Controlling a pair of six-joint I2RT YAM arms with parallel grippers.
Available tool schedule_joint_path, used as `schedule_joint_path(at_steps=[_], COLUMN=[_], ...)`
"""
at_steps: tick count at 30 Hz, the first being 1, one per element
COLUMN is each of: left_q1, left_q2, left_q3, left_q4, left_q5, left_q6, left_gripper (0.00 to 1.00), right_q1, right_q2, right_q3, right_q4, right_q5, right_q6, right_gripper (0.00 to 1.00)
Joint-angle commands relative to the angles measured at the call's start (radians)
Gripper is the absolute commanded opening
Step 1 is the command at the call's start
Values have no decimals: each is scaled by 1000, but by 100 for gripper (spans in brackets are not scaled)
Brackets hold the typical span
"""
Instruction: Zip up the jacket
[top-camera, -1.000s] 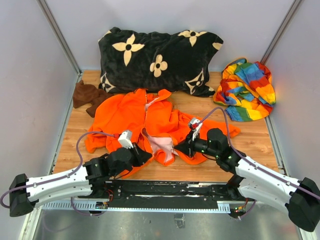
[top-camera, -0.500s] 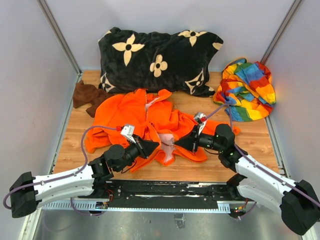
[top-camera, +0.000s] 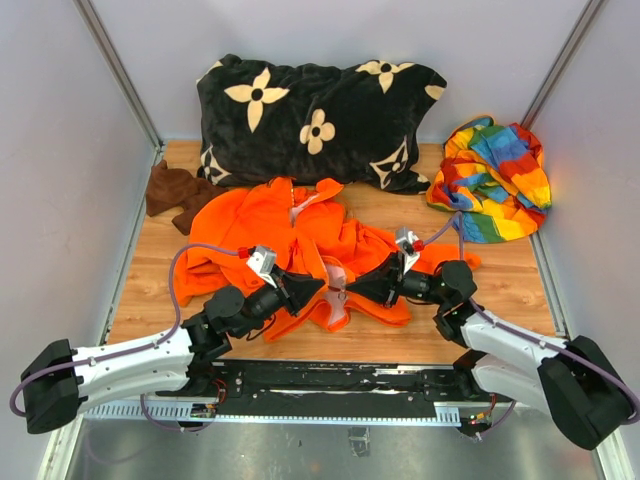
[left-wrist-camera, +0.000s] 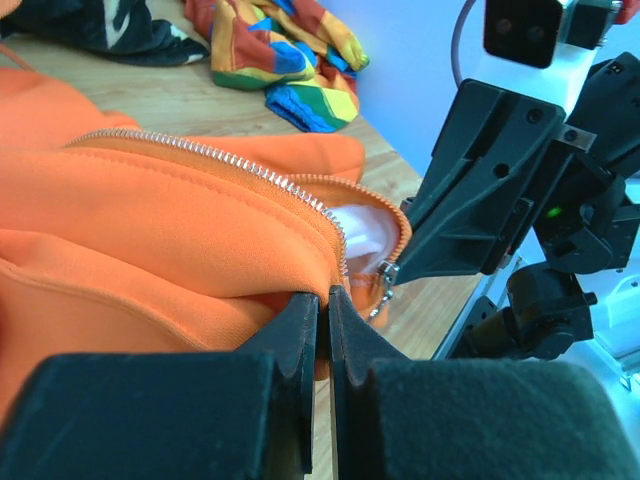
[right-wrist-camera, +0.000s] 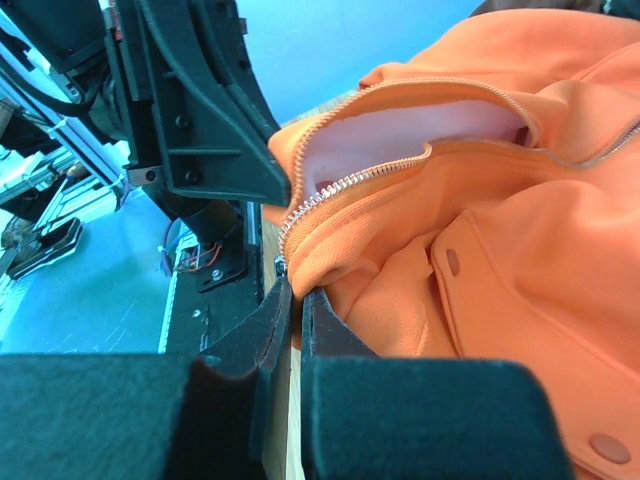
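Firmly, the left gripper (top-camera: 320, 287) and right gripper (top-camera: 350, 291) are clamping shut on the hem of the jacket (top-camera: 255, 225), tips facing each other at lower centre. It is lying crumpled mid-frame, long axis running up toward the pillow (top-camera: 320, 110), collar uppermost; only the wrist views are resolving its zipper teeth (left-wrist-camera: 230, 160).

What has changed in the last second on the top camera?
Both arms rose, and the left one moved in toward the right; the left gripper and right gripper now nearly meet, dragging the near hem of the jacket with them. Both stayed shut on it. The pillow, rainbow cloth and brown cloth unchanged.
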Motion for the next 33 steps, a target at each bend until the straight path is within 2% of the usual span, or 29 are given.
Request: schedule_joint_path(at_steps=[1, 5, 12, 33], left_q1=[7, 6, 6, 5], left_q2=[-14, -11, 21, 77], left_q3=[36, 30, 22, -1], left_q4=[88, 110, 184, 281], left_q5=[30, 33, 58, 66], left_q6=[65, 77, 94, 119], left_gripper=[0, 0, 0, 0], right_q1=[-17, -16, -9, 43], right_q2=[28, 41, 56, 114], right_q3=[-13, 21, 32, 72], right_q4=[175, 156, 168, 169], right_q5=[40, -14, -23, 15], right_q6=[-4, 30, 84, 149], right_gripper=[1, 1, 1, 1])
